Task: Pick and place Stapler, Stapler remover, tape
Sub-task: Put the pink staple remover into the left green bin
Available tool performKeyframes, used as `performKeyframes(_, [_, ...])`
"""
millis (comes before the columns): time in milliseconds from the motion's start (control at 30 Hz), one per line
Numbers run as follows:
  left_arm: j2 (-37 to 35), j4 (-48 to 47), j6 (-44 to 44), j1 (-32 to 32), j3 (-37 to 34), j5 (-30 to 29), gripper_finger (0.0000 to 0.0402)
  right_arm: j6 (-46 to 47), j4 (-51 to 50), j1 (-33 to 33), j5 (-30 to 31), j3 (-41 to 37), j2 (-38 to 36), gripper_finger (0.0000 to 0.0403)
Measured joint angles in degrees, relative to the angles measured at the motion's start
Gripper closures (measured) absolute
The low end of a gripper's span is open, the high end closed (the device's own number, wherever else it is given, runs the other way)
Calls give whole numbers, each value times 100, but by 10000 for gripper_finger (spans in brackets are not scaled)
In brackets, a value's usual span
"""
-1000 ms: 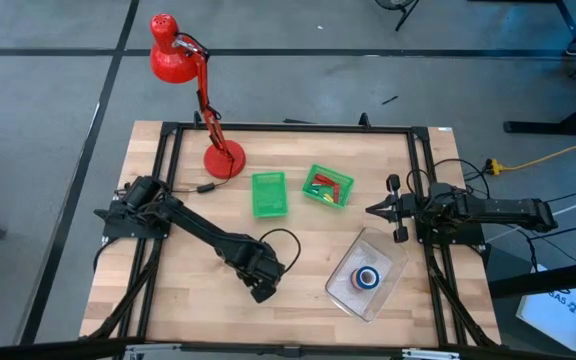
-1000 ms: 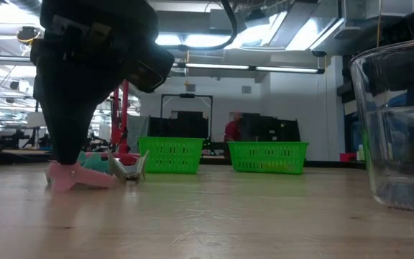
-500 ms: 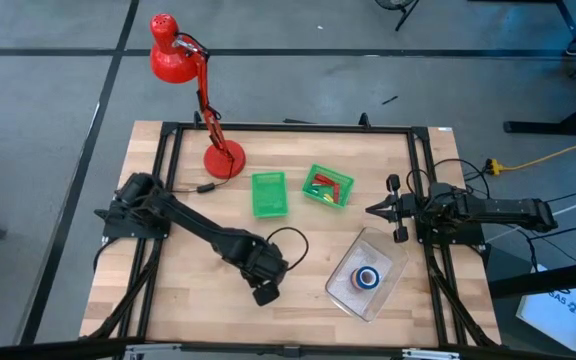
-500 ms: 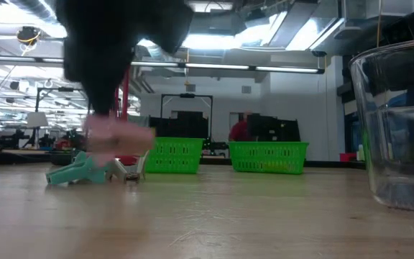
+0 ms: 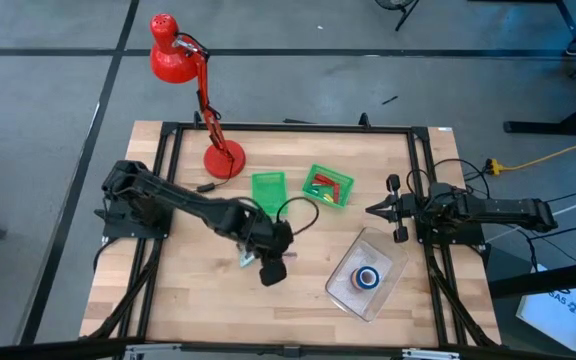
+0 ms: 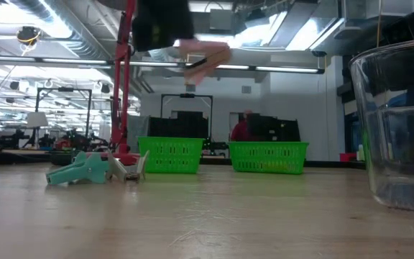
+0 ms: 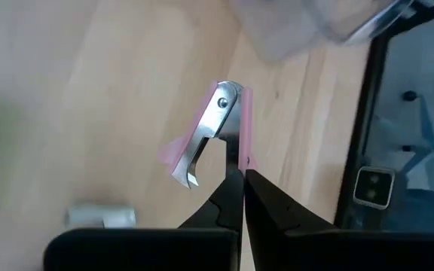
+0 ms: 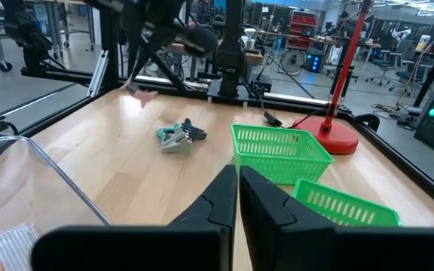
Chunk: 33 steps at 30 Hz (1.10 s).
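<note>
Left gripper (image 7: pixel 241 169) jaws clenched on pink staple remover (image 7: pixel 215 129), lifted above bench (image 5: pixel 198 300) centre, 9 o'clock of clear container (image 5: pixel 366 275). Light, rigid, slippery; pinch its plastic side. Right gripper (image 8: pixel 237 175) jaws closed, idle.

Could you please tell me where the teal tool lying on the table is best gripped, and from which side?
Probably across its teal body, coming straight down: the teal tool lies low and lengthwise on the table, with other tools close beside it. Avoid the metal claws at one end. The left gripper is shut on the pink staple remover.
</note>
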Motion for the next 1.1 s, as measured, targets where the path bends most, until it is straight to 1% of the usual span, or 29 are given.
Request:
performKeyframes(333, [-149, 126, 1220, 530, 0, 114, 399, 0, 0, 0, 1, 1, 0, 382])
performKeyframes(433, [-149, 123, 1510, 763, 0, 279, 399, 0, 0, 0, -1, 0, -2, 382])
performKeyframes(533, [-149, 14, 1765, 1046, 0, 286, 399, 0, 0, 0, 1, 1, 0, 382])
performKeyframes(767, [-149, -683, 1905, 1990, 0, 135, 399, 0, 0, 0, 1, 1, -2, 382])
performKeyframes(867, [-149, -967, 1939, 2424, -6, -40, 399, 0, 0, 0, 1, 1, 0, 382])
performKeyframes(1000, [-151, -988, 1938, 2937, -201, -77, 399, 0, 1, 0, 0, -1, -2, 382])
performKeyframes(1100, [-125, -969, 1938, 3157, -333, -83, 399, 0, 2, 2, 1, 0, -2, 382])
